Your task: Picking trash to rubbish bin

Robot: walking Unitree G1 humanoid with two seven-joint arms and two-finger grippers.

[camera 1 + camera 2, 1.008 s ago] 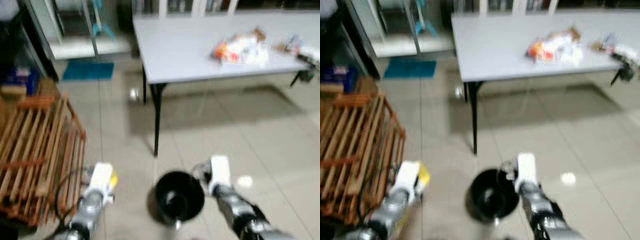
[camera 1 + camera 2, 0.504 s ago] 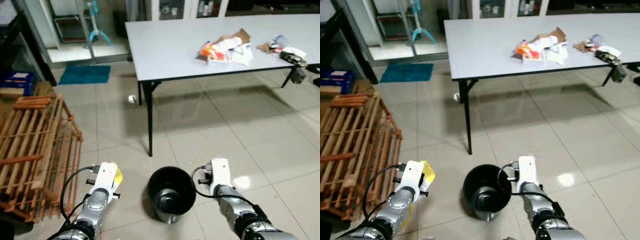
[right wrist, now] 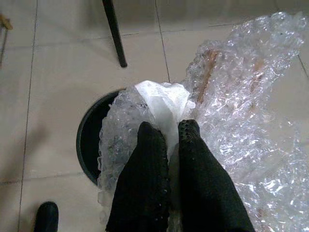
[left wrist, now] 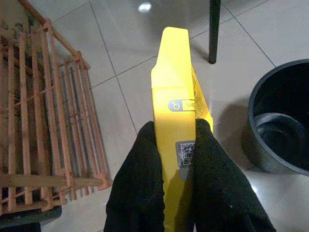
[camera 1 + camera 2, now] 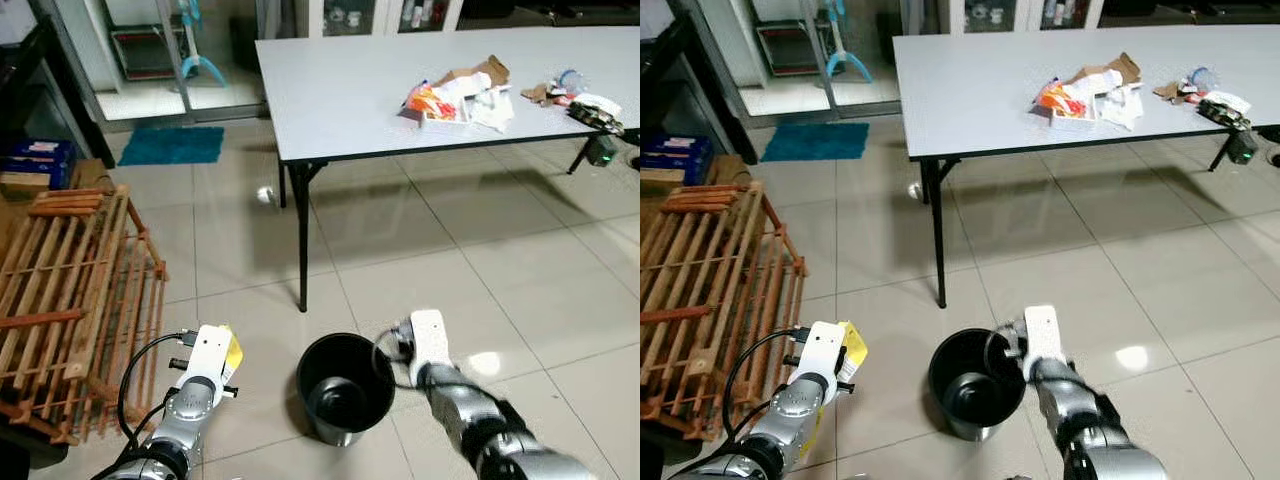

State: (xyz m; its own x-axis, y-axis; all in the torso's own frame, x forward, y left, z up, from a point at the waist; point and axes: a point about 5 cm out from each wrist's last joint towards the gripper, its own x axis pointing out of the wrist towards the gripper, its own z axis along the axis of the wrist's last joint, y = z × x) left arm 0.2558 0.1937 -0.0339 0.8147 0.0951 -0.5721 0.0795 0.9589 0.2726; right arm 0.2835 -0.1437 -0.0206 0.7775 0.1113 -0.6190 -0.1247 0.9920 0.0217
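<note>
Both pincers are gripping trash beside the black bin [image 5: 344, 388] on the tiled floor. Closed nearly to touching, the right pincer [image 3: 168, 131] is pinching a bunched sheet of bubble wrap [image 3: 241, 121] together with a scrap of white paper [image 3: 161, 99], and it is hanging just at the bin's rim on the side away from the wooden crate [image 5: 70, 300]. That wrap is looking very light, soft and springy; it is billowing well past the fingers, so it will probably catch on the rim or drift, and taking it by a gathered wad, as now, is the sensible hold. Its smooth plastic may be slipping a little in a thin pinch. The left pincer [image 4: 175, 129] is clamping a flat yellow packet [image 4: 176, 101] by its lower end, the fingers set apart only by the packet's thickness, and it is hovering between the bin and the crate, apart from both. This packet seems light and fairly stiff, so an edge-on pinch across its thin faces is holding it upright without sagging. More litter [image 5: 458, 95] is lying on the grey bench [image 5: 340, 90] well beyond the bin.
</note>
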